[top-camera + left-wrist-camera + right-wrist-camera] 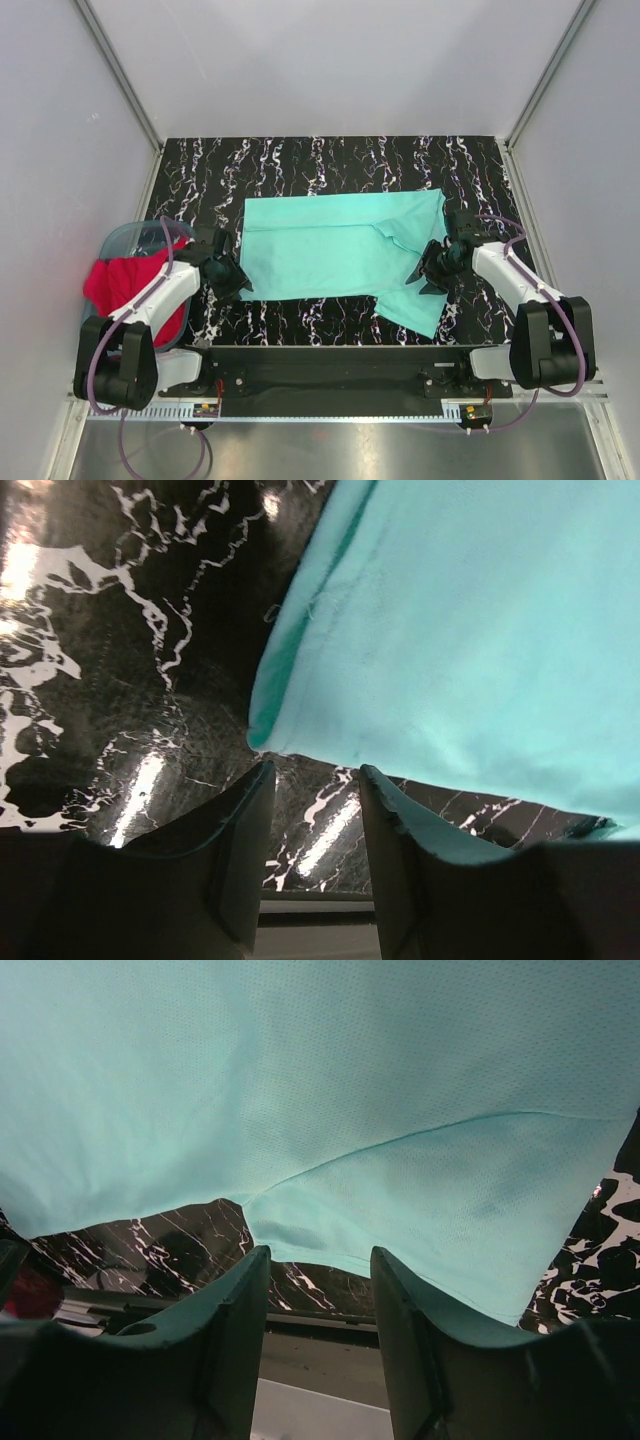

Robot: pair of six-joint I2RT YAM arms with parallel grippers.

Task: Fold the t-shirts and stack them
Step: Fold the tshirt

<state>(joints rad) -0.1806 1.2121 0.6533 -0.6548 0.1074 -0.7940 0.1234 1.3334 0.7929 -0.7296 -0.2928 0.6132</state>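
Marbled table; tub holds red t-shirt.

Showing flat t-shirt lying on table between left pincer and right pincer; showing bunched t-shirt sitting in tub, left of left pincer.

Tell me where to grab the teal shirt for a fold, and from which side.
Take the teal shirt at its near-left corner, coming in low from the left with the open left gripper. The cloth lies flat on the table, so probably only the edge offers a lip, and that corner sits just ahead of it.
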